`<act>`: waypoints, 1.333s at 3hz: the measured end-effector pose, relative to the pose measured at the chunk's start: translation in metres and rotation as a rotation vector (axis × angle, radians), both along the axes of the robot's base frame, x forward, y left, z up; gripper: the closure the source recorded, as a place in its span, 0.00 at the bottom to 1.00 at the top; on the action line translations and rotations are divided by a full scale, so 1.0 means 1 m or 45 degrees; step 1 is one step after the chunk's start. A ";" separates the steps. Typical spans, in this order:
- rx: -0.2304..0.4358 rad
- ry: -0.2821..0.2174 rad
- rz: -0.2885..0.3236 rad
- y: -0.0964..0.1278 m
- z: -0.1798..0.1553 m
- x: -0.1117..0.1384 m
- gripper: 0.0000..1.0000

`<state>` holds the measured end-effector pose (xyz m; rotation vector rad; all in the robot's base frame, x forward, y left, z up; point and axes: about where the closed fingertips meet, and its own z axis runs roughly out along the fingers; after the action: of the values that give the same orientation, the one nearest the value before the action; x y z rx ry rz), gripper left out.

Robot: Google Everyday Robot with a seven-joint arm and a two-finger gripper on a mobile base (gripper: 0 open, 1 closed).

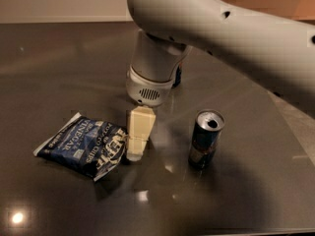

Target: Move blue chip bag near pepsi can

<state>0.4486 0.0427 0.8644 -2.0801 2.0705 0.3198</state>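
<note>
The blue chip bag lies flat at the left front of the dark table, white lettering up. My gripper hangs from the big white arm and comes down at the bag's right edge, touching or just above it. The pepsi can stands behind the arm's wrist, and only a dark sliver of it shows. It is well behind and to the right of the bag.
A slim silver-teal can with reddish marks and an open top stands right of the gripper. The white arm spans the upper right. The dark glossy table ends at the right.
</note>
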 end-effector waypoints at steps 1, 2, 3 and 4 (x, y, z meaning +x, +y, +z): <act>-0.030 -0.023 0.035 0.017 -0.027 -0.008 0.00; -0.039 -0.033 0.048 0.025 -0.035 -0.011 0.00; -0.025 -0.036 0.038 0.028 -0.031 -0.012 0.17; 0.011 -0.054 0.025 0.023 -0.014 -0.011 0.41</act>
<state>0.4379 0.0657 0.8504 -2.0852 2.0221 0.2843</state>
